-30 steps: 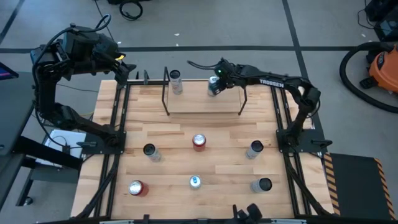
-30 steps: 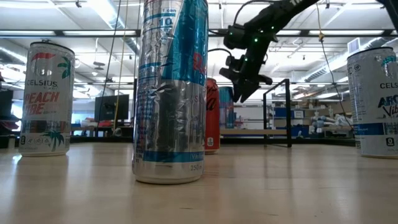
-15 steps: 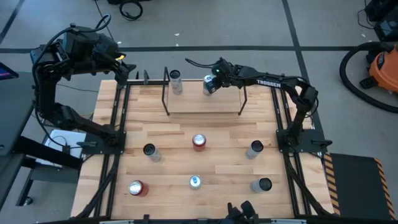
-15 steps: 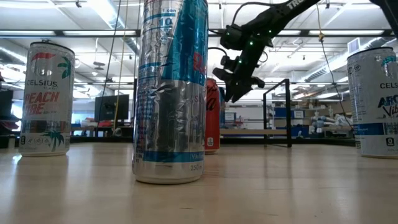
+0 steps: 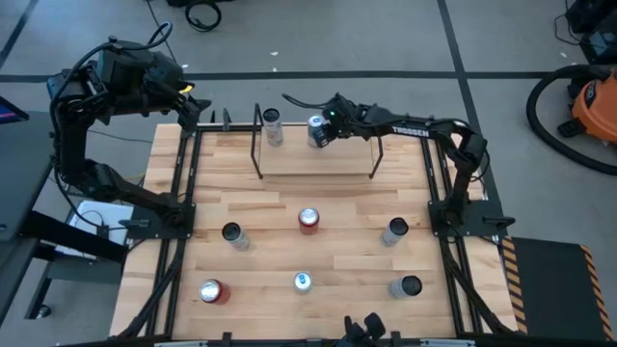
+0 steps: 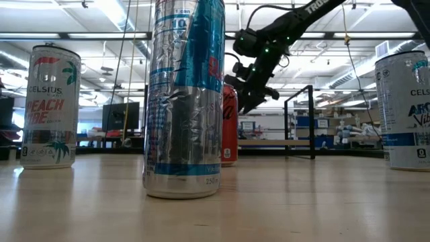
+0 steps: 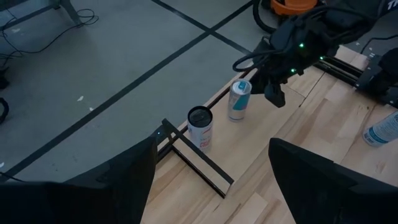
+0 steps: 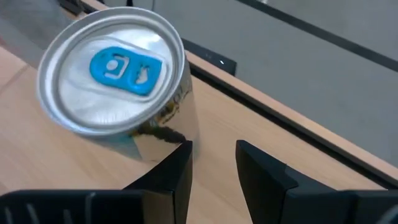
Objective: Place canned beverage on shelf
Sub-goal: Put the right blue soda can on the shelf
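The shelf (image 5: 318, 162) stands at the table's far middle, a light board between black rod frames. Two cans stand on it: a dark-topped one (image 5: 273, 127) at its left end, and a silver can with a blue tab (image 5: 315, 130) (image 8: 118, 81) next to it. My right gripper (image 8: 214, 149) (image 5: 327, 126) is just right of the blue-tab can; its fingers have a narrow gap with nothing between them. My left gripper (image 7: 211, 180) is open and empty, held high over the table's far left corner (image 5: 185, 94). My right gripper meets the blue-tab can's side wall (image 8: 174, 134) with the outer side of one finger (image 8: 181, 155). It comes slanting down from the table's right. The can is not between the fingers and stands with its base on the shelf board (image 7: 239, 99).
Several more cans stand on the tabletop: a red one at the middle (image 5: 308, 220), others left (image 5: 231, 234), right (image 5: 394, 230) and along the near side (image 5: 302, 281). In the low view a tall silver-blue can (image 6: 185, 101) hides much of the shelf.
My right gripper has gone toward the table's left edge along the shelf. The blue-tab can has slid with it along the board, upright, closer to the dark-topped can.
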